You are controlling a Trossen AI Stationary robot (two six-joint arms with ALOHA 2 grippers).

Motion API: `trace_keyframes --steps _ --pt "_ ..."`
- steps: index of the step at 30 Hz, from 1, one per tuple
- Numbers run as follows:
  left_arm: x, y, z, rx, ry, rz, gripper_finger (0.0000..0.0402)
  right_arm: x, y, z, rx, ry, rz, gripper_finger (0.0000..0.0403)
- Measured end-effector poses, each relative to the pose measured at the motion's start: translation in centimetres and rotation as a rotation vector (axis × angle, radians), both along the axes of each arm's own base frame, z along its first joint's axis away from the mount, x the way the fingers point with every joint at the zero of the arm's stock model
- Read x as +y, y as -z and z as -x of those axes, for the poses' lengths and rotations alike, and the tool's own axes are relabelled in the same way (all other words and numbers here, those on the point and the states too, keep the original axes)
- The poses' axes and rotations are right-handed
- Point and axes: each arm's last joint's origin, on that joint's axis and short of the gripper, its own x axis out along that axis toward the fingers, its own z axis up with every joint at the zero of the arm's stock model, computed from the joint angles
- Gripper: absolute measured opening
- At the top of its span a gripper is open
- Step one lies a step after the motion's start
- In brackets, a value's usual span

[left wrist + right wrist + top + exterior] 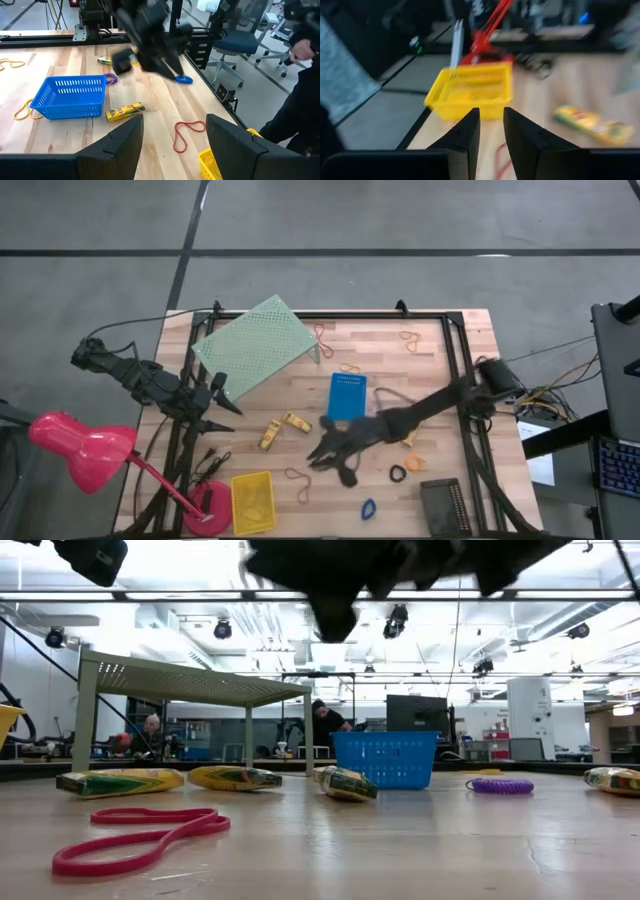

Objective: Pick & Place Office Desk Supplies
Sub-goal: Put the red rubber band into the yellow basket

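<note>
My right gripper [320, 458] hovers above the table's middle, blurred in the low view [335, 590]. In its wrist view [491, 125] the fingers stand a narrow gap apart with nothing between them. They point toward the yellow bin [472, 92]. Below it, a red-orange rubber band [297, 480] lies flat on the wood. Two yellow-gold pieces [270, 435] [296, 422] lie left of the blue bin [347, 397]. Black [398, 475], blue [368, 508] and orange [413, 463] rings lie near the front, a purple ring [500, 785] beside the blue bin. My left gripper [175, 135] waits open at the table's left [222, 395].
A pale green perforated riser [255, 345] stands at the far left. A black bin [445, 505] is at the near right, and a pink lamp [80, 442] at the near left. More rubber bands [410, 338] [320, 335] lie along the far edge. A person [305, 75] stands beyond the table.
</note>
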Motion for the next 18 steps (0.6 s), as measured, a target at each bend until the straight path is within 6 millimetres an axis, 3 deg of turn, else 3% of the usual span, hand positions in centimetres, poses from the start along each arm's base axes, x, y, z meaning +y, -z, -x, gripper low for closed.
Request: trace_keyframes --steps 9,12,18 --pt "0.0 0.0 0.0 0.005 0.001 -0.002 0.0221 -4.0 -4.1 9.8 -0.135 0.223 0.038 0.0084" --pt "0.0 0.0 0.0 0.005 0.001 -0.002 0.0221 -5.2 -4.2 13.3 -0.177 0.232 0.044 0.0084" --pt "0.0 0.1 0.0 0.006 0.0 -0.003 0.0221 -6.9 -2.2 18.9 -0.232 0.229 0.064 0.0084"
